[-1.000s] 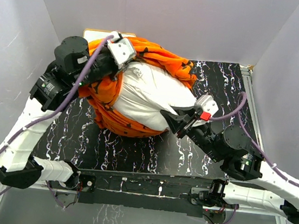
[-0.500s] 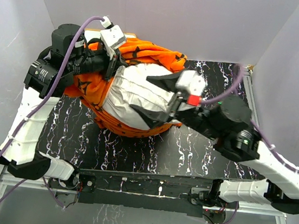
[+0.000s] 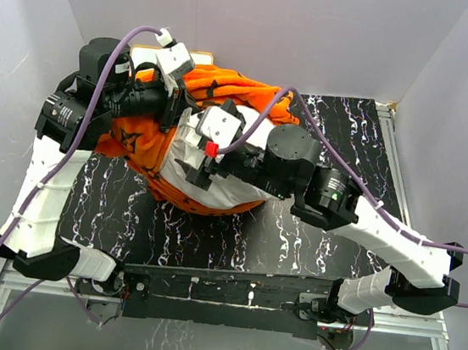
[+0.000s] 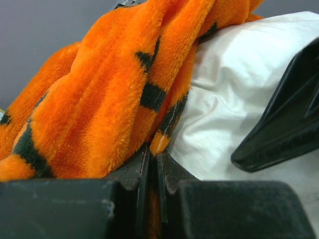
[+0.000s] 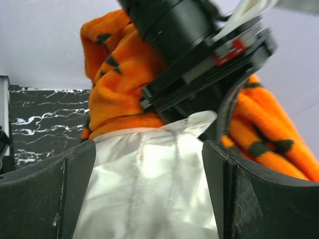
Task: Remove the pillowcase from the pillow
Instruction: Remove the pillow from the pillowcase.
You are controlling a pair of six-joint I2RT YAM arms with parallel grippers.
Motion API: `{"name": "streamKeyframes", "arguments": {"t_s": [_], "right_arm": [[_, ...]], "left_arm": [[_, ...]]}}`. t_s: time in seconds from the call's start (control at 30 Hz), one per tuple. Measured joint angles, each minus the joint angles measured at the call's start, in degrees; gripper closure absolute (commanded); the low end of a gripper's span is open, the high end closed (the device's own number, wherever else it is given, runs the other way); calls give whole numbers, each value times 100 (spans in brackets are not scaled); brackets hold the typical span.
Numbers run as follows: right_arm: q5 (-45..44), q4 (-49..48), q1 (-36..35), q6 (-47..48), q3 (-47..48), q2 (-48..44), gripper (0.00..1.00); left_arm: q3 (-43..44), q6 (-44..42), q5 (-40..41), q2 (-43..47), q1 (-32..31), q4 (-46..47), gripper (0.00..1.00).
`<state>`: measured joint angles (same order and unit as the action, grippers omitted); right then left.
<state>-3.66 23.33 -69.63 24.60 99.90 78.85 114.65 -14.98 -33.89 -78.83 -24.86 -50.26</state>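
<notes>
The orange pillowcase (image 3: 140, 142) with dark motifs is bunched round the left and back of the white pillow (image 3: 233, 194). My left gripper (image 3: 177, 106) is shut on a fold of the pillowcase (image 4: 99, 99) at its tips (image 4: 153, 149), right beside the bare pillow (image 4: 224, 99). My right gripper (image 3: 188, 148) reaches across the pillow, open wide. In the right wrist view its fingers (image 5: 45, 194) stand either side of the white pillow (image 5: 144, 169), gripper (image 5: 149, 204) holding nothing, with the pillowcase (image 5: 119, 99) and the left gripper's black body (image 5: 189, 59) just beyond. One right finger (image 4: 284, 129) shows in the left wrist view.
The pillow is held up above a black marbled table (image 3: 320, 237) closed in by grey walls. A small framed board (image 3: 202, 54) leans behind the pillowcase. A metal rail (image 3: 228, 290) with both arm bases runs along the near edge.
The right gripper let go and opened, then swung left over the pillow toward the left gripper. The left arm drew the pillowcase a little lower.
</notes>
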Motion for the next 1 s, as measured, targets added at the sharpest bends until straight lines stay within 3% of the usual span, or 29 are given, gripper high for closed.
{"name": "streamKeyframes", "arguments": {"t_s": [0.37,0.53,0.73,0.83,0.87,0.93,1.0], "right_arm": [[131,345,4,223,691,129,11],[319,752,4,101,332,129,19],[-243,719,-42,221,-138,105,24],[-503,420,-74,404,-396,44,34],[-566,332,-81,463,-459,37,38],[-680,210,-87,531,-509,70,51],[-743,136,-70,518,-509,125,73]], "left_arm": [[61,-52,-157,22,39,-225,100],[125,-90,-157,9,55,-291,100],[177,-197,-181,11,70,-487,100],[264,-299,-195,-26,70,-603,100],[291,-341,-188,-37,70,-640,93],[313,-442,-122,-37,74,-715,63],[310,-590,11,0,74,-743,49]]}}
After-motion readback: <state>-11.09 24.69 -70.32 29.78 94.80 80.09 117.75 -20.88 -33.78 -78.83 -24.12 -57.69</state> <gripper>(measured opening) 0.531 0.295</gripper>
